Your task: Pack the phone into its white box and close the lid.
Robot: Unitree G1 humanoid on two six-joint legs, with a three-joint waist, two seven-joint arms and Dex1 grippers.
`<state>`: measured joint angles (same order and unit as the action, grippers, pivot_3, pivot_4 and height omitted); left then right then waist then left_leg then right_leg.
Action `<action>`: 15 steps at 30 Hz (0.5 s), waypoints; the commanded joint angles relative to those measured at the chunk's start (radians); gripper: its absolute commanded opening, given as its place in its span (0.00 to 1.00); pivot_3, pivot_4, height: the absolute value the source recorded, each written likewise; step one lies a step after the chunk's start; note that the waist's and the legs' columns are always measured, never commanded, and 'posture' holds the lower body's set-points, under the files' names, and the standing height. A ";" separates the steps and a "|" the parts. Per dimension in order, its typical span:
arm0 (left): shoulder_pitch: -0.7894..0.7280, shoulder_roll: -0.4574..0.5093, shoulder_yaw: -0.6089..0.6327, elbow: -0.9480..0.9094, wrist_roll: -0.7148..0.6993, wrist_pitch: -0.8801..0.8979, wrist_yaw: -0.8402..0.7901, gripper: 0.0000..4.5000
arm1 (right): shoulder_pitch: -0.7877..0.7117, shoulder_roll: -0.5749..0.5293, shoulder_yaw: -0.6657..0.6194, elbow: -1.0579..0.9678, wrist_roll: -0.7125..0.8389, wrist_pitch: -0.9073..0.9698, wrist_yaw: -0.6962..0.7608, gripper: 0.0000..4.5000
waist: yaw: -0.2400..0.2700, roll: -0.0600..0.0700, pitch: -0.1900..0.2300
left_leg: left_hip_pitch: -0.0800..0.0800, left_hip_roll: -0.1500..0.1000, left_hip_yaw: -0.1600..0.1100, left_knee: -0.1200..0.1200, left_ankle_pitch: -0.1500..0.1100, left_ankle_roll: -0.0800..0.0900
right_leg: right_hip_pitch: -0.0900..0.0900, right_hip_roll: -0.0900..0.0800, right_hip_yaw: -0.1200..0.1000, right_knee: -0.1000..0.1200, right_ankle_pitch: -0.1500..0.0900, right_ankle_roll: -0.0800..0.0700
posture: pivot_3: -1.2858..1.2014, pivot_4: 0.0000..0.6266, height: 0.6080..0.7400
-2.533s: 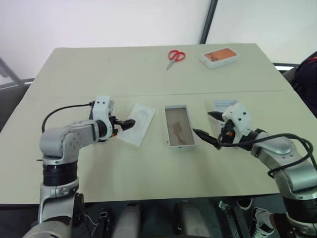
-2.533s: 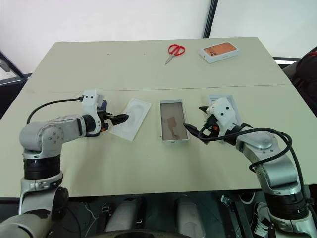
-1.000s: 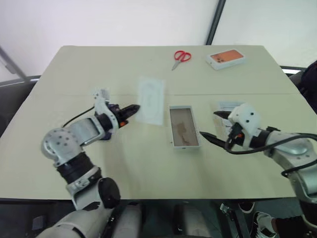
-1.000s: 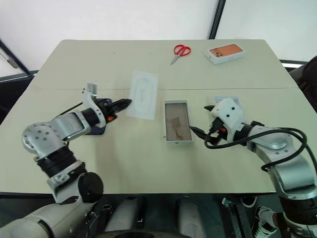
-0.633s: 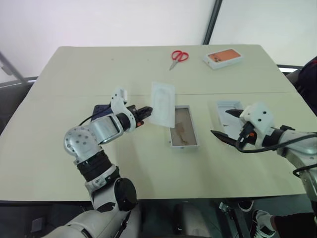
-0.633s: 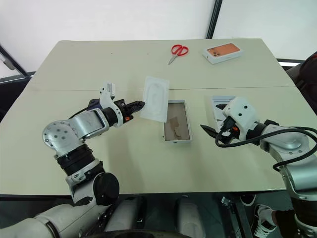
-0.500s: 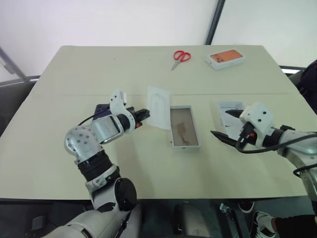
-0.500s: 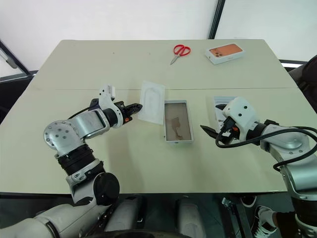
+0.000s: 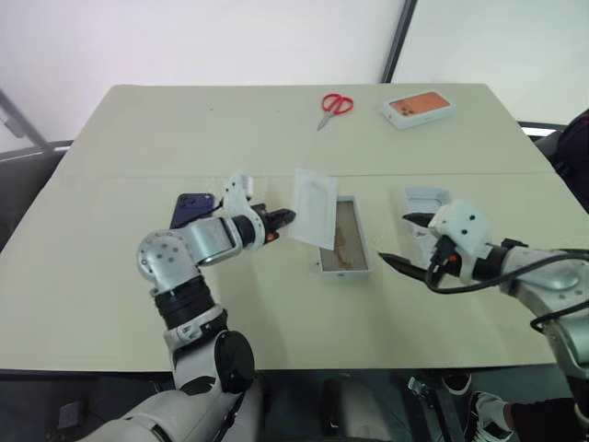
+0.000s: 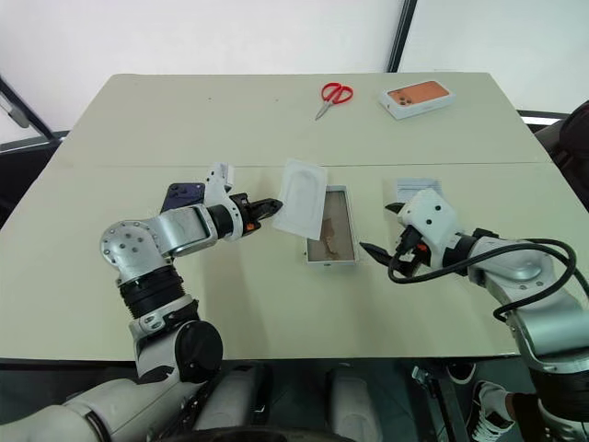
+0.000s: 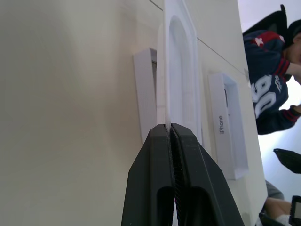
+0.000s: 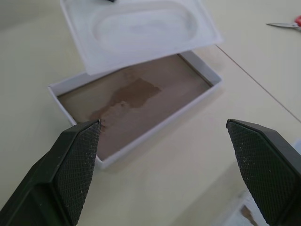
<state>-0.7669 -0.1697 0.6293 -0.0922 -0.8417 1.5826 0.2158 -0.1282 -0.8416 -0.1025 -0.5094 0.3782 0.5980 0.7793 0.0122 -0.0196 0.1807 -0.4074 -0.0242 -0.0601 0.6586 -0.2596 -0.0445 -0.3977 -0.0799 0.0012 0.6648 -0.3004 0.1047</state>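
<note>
I'm pinching the flat white card (image 9: 314,194) in my left gripper (image 9: 286,217) over the white box (image 9: 346,239), right gripper (image 10: 379,231) hanging wide open.

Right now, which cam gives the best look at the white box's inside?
Right wrist view: the white box lies close, its brownish floor and thin walls plain, one end under the white card that the left gripper holds. Both eye views show it small, partly overlapped by the card. The left wrist view catches one wall.
</note>
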 commanded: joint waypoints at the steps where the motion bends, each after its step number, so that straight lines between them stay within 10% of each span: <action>1: -0.039 -0.164 -0.033 0.006 -0.041 -0.028 -0.009 0.01 | -0.018 0.012 0.054 -0.064 0.010 -0.005 0.015 1.00 | 0.000 0.000 0.000 | 0.000 0.000 0.000 0.000 0.000 0.000 | 0.000 0.000 0.000 0.000 0.000 0.000 | 0.52 0.24 1.00; 15: -0.026 -0.153 -0.109 0.074 -0.061 -0.031 0.036 0.01 | -0.063 0.049 0.122 -0.039 -0.017 -0.016 0.005 1.00 | 0.000 0.000 0.000 | 0.000 0.000 0.000 0.001 0.000 0.000 | 0.000 0.000 0.000 0.000 0.000 0.000 | 0.52 0.24 1.00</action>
<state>-0.7670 -0.1696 0.5369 -0.0087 -0.8819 1.5563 0.2510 -0.1750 -0.8005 0.0275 -0.5358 0.3633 0.5998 0.7880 0.0126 -0.0197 0.1807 -0.4075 -0.0245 -0.0602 0.6592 -0.2598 -0.0443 -0.3975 -0.0801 0.0012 0.6648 -0.3004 0.1047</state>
